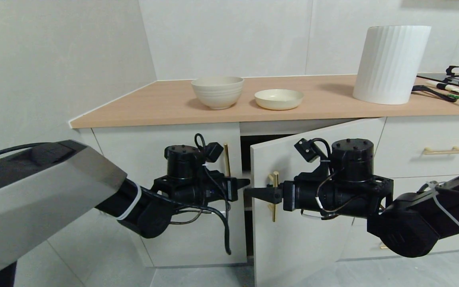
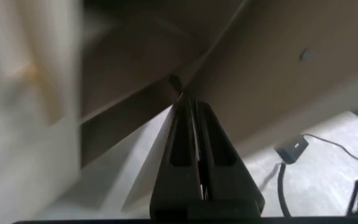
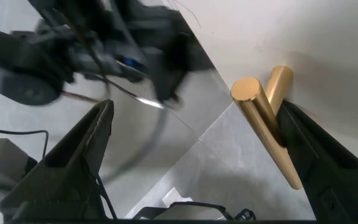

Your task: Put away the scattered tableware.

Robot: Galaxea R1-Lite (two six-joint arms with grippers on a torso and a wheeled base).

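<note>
A light wooden countertop [image 1: 153, 107] runs along the tiled wall above white cabinets. The left cabinet door [image 1: 142, 147] looks shut. The right cabinet door [image 1: 301, 239] stands ajar, its free edge swung out toward the robot, with a dark gap between the two. At the right of the counter stands a tall white ribbed container [image 1: 391, 63], upright, with dark utensils [image 1: 448, 87] lying just beyond it. Toward the corner sits a cream bowl [image 1: 217, 91], deep and faintly ribbed, upright with its mouth facing up. Just beside it, apart, is a shallow cream dish [image 1: 279, 99], also mouth up; both are round, with no long axis. The right gripper [image 1: 253, 192] [image 3: 197, 109] points at the ajar door. Its fingers are spread wide around the brass handle [image 1: 275, 199] [image 3: 263, 121], an upright bar lying close against one finger [image 3: 309, 143]. The left gripper [image 1: 242, 184] [image 2: 190, 109] has its fingers pressed together, the tip at the gap beside the ajar door's free edge. A second brass handle [image 1: 226, 159] stands upright on the left door, and a horizontal drawer handle [image 1: 447, 150] lies farther right.
</note>
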